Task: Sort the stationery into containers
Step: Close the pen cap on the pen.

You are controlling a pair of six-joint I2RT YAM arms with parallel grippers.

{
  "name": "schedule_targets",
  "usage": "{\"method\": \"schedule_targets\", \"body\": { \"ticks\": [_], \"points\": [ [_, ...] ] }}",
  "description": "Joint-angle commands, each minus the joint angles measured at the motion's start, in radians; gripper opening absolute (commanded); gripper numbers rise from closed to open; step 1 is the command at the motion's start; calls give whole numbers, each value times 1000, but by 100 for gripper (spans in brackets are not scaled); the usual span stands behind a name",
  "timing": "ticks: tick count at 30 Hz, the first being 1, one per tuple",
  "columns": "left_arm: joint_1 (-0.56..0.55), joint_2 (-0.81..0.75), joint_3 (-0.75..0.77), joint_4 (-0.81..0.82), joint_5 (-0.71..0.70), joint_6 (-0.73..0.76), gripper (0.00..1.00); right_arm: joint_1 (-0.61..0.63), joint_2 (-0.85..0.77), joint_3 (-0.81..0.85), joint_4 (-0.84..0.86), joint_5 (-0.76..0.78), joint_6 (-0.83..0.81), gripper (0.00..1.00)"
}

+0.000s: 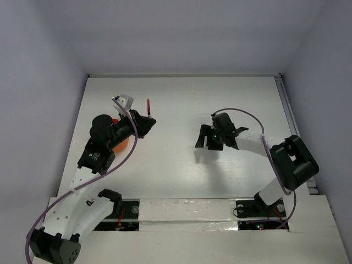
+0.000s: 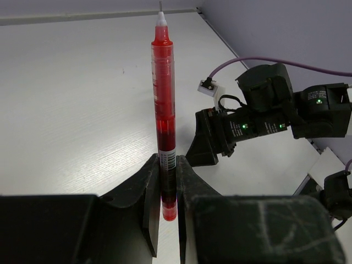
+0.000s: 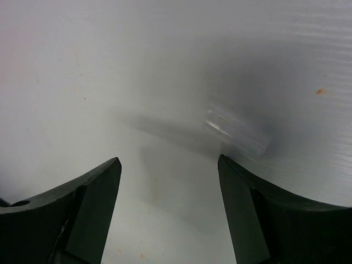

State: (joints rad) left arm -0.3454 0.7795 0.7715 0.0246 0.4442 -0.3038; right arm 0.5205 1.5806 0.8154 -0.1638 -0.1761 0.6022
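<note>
The white table (image 1: 181, 93) has pale walls on three sides. The two arms reach over it from the near edge and are well apart. In the left wrist view, the right arm (image 2: 264, 110) with its purple cable (image 2: 286, 60) is behind the pen, to the right, and does not touch it.

The left tool (image 2: 168, 165) is clenched on a red pen (image 2: 163, 99). It grips the lower end, so the long body and the pale tip stick out past the fingers. From above, the pen is above the table on the left side, at the tip of this tool.

The right tool (image 3: 168, 165) is released, with its jaws wide apart just above the table. A small clear plastic piece (image 3: 237, 132) lies on the table just beyond the tip of one finger (image 3: 242, 192), not between the two fingers. I cannot tell if it touches that finger.

An orange pot (image 1: 122, 145) stands under the left arm, which hides most of it. I cannot see what is inside it.
</note>
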Motion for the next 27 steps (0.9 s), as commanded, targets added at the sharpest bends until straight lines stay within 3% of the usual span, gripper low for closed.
{"method": "schedule_targets", "body": {
  "ticks": [1, 7, 13, 21, 27],
  "points": [
    [-3, -8, 35, 24, -2, 17, 0, -10, 33, 30, -12, 153, -33, 77],
    [-3, -2, 37, 23, -2, 19, 0, -19, 29, 77, -91, 222, -71, 77],
    [-12, -2, 37, 23, -4, 19, 0, -28, 50, 90, -60, 214, -82, 76],
    [-12, -17, 38, 17, -15, 22, 0, -28, 124, 175, -86, 184, -116, 53],
    [-21, -28, 40, 8, -30, 28, 0, -28, 166, 215, -153, 202, -145, 45]
  ]
}}
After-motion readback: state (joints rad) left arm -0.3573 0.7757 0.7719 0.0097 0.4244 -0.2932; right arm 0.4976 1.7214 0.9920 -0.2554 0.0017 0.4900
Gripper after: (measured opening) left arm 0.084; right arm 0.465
